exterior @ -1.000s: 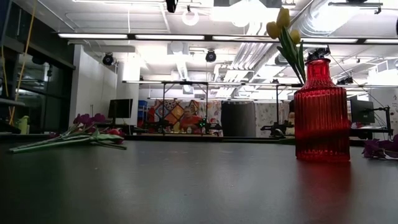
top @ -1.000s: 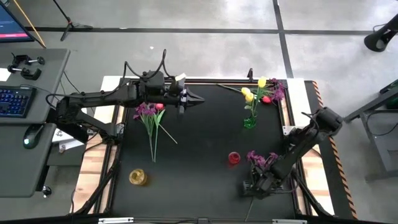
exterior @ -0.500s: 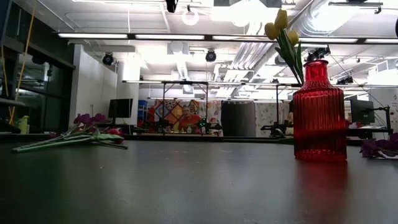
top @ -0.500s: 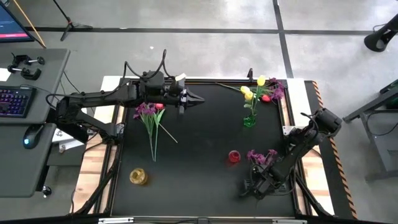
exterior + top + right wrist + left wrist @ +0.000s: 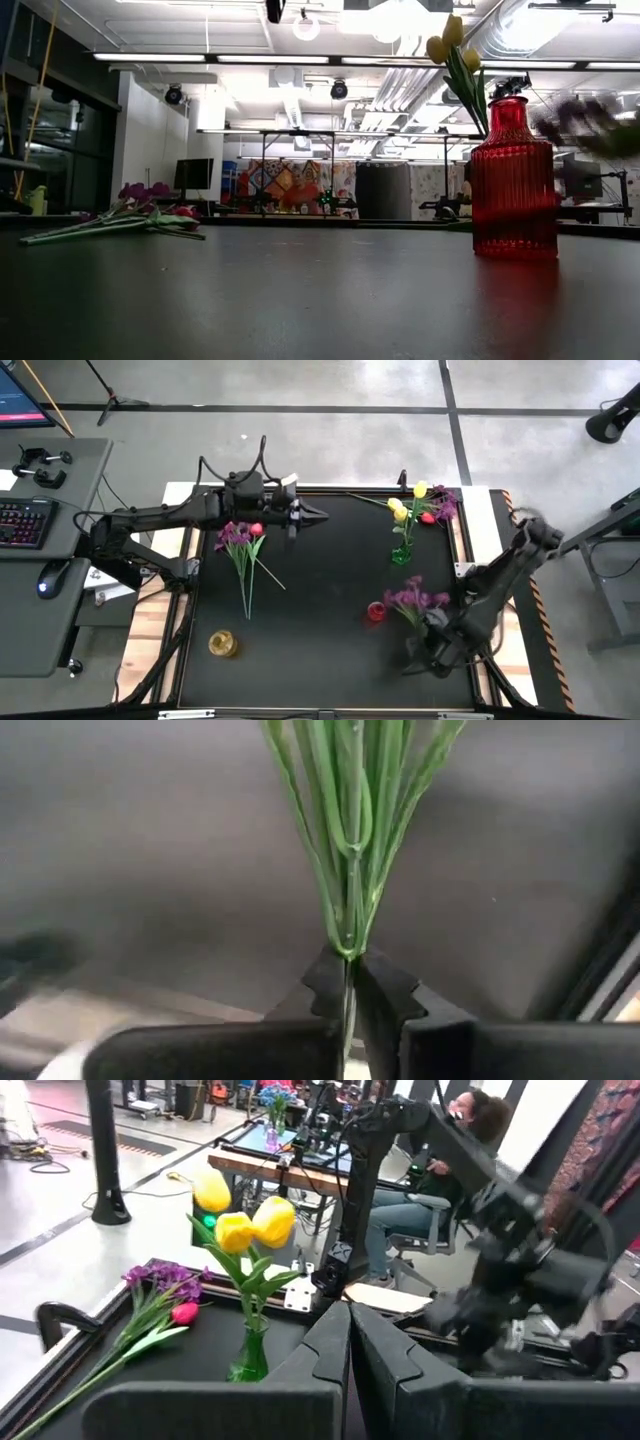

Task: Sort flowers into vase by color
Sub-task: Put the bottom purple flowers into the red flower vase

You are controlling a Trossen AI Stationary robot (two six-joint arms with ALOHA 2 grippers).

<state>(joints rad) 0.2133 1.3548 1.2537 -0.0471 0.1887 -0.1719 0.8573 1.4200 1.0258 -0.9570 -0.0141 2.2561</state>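
A workshop with ceiling lights lies behind the black table (image 5: 320, 580). The right pincer (image 5: 349, 982), at the near right, is clamped on the green stems of a purple spray (image 5: 410, 598), its blossoms just beside the red vase (image 5: 376, 613). The left pincer (image 5: 318, 516) waits closed at the far side. Yellow tulips (image 5: 400, 512) stand in a green vase (image 5: 401, 556); more flowers (image 5: 242, 542) lie at the left, a yellow vase (image 5: 222, 645) nearer.

centre of table (image 5: 320, 575): open | obstacles: red vase (image 5: 376, 613), green vase (image 5: 401, 555), yellow vase (image 5: 222, 645)
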